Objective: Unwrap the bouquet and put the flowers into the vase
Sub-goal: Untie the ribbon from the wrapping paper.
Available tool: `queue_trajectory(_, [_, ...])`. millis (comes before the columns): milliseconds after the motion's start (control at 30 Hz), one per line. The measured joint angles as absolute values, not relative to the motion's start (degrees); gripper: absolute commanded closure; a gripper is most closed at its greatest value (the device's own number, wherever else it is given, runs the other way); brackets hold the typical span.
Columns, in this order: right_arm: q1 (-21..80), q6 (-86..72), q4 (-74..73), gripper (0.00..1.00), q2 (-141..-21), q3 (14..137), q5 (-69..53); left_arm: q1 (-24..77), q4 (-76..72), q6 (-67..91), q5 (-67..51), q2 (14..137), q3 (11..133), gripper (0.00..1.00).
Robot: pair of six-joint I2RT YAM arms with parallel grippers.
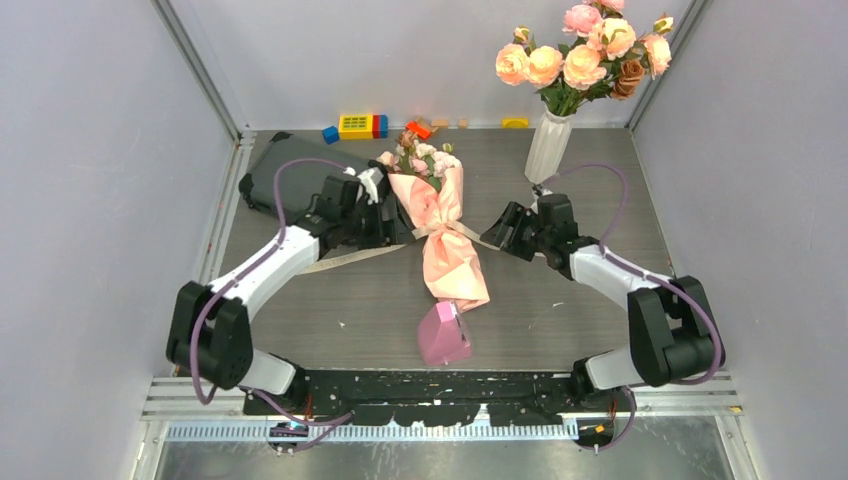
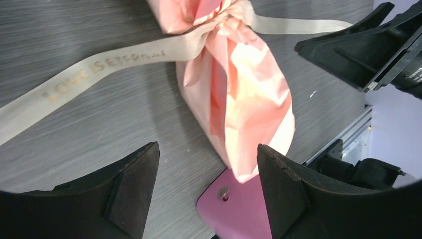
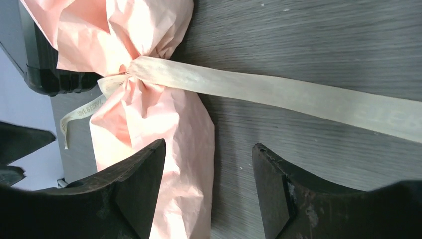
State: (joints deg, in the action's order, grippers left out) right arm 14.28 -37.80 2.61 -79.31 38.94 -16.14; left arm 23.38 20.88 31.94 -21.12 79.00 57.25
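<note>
Grey, wood-grained worktop (image 1: pixel 560 320) between pale walls (image 1: pixel 90 200) carries the bouquet (image 1: pixel 447 245), crinkled pink paper cinched by a satiny beige ribbon (image 2: pixel 99 67), lying at centre. Ribbed white vase (image 1: pixel 548 148) stands back right. Left fingers (image 2: pixel 129 194) and right fingers (image 3: pixel 134 189) flank the knot, spread, gripping nothing.

You have bright, even light from overhead: in the top view the arms throw only soft, faint shadows on the table (image 1: pixel 560 300). In your left wrist view the bouquet (image 2: pixel 239 99) paper between the left fingers (image 2: pixel 134 189) glows, nearly washed out, while the fingers themselves look dark and slightly soft (close to the lens). Beyond the right fingers (image 3: pixel 139 184) the ribbon (image 3: pixel 298 97) and the table's grain read sharp.
</note>
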Motion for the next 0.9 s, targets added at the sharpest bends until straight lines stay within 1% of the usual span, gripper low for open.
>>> queue_trajectory(33, [14.63, -37.56, 2.68, 0.32, -80.49, 39.55, -16.93, 23.83, 19.73, 32.95, -21.69, 81.01, 57.84, 0.26])
queue_trajectory(133, [15.51, -36.38, 2.04, 0.42, -83.55, 42.74, -18.39, 24.75, 16.73, 35.14, -23.11, 86.28, 60.03, 0.26])
queue_trajectory(233, [16.27, -34.79, 1.63, 0.48, -86.02, 47.07, -19.68, 25.54, 13.89, 36.82, -23.94, 90.94, 62.39, 0.26])
queue_trajectory(433, [19.07, -30.79, 0.78, 0.56, -90.28, 54.28, -21.08, 25.93, 11.09, 38.5, -24.05, 96.9, 64.95, 0.31])
queue_trajectory(633, [24.18, -25.67, -4.58, 0.62, -96.71, 61.52, -20.05, 26.02, 10.55, 38.94, -23.83, 100.2, 65.43, 0.39])
queue_trajectory(900, [28.42, -25.89, -6.9, 0.64, -100.71, 65.49, -17.63, 26.04, 10.52, 39.03, -23.57, 101.3, 65.45, 0.4])
